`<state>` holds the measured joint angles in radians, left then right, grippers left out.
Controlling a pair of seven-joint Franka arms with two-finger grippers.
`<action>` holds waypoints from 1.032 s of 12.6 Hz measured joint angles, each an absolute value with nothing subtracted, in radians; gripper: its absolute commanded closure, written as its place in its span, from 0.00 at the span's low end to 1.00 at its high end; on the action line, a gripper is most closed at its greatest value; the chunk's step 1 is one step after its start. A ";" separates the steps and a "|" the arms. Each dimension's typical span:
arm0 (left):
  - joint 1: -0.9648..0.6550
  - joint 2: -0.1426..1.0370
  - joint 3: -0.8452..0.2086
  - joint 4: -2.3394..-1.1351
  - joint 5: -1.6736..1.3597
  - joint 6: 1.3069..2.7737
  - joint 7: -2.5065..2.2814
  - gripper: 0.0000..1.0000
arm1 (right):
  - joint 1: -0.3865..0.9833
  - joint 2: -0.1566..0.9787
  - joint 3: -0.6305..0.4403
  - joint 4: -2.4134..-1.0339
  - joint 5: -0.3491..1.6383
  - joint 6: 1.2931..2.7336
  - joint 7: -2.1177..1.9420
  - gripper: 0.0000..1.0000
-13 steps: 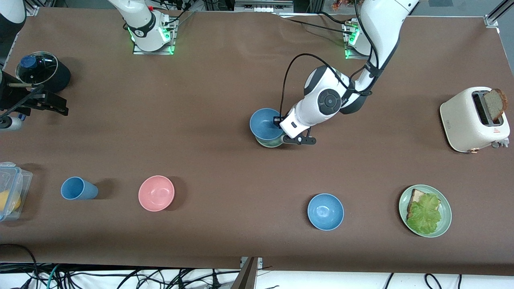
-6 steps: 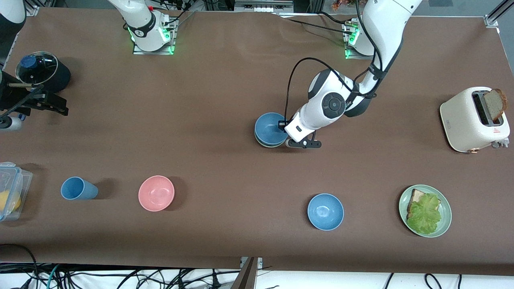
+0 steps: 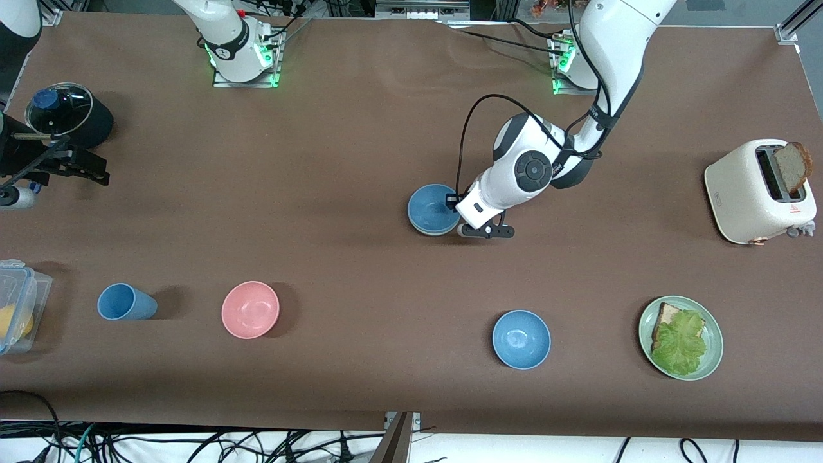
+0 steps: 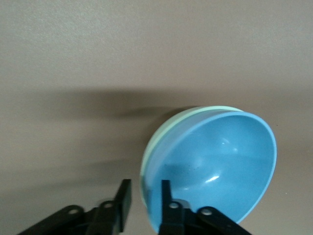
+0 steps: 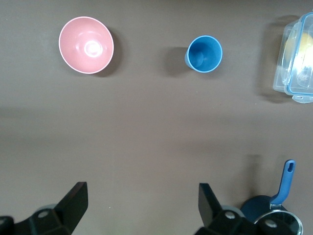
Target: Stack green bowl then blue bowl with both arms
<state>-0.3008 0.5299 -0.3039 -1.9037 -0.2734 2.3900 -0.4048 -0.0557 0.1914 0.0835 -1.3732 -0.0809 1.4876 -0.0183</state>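
The blue bowl (image 3: 432,206) sits nested in the green bowl (image 3: 432,233) at the middle of the table; only the green rim shows around it. In the left wrist view the blue bowl (image 4: 220,161) lies inside the green bowl (image 4: 154,143). My left gripper (image 3: 458,211) is low at the stack's edge toward the left arm's end. It (image 4: 145,190) is open, with one finger inside the blue bowl, one outside, and a gap to the rim. My right gripper (image 3: 90,170) waits open and empty (image 5: 142,196) at the right arm's end.
A second blue bowl (image 3: 521,339) and a green plate (image 3: 715,333) with bread and lettuce lie nearer the front camera. A pink bowl (image 3: 250,309), blue cup (image 3: 125,302), plastic container (image 3: 19,305), lidded pot (image 3: 64,116) and toaster (image 3: 759,191) stand around.
The left gripper brought the blue bowl down from a tilted hold into the green bowl, and its fingers have come off the rim. The right arm has not moved.
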 measured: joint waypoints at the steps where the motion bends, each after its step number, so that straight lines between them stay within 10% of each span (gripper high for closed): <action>1: -0.301 0.530 -0.301 -1.902 -0.273 2.390 -0.405 0.00 | -0.056 0.191 0.084 -1.373 -0.081 1.488 -0.018 0.00; 13: -0.118 0.124 -0.202 -1.944 -0.247 2.309 -0.370 0.00 | -0.056 0.192 0.083 -1.373 -0.081 1.488 -0.018 0.00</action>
<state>-0.1178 0.1238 -0.2016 -1.9438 -0.2474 2.3090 -0.3699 -0.0557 0.1919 0.0832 -1.3726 -0.0809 1.4876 -0.0183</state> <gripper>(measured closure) 0.000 0.000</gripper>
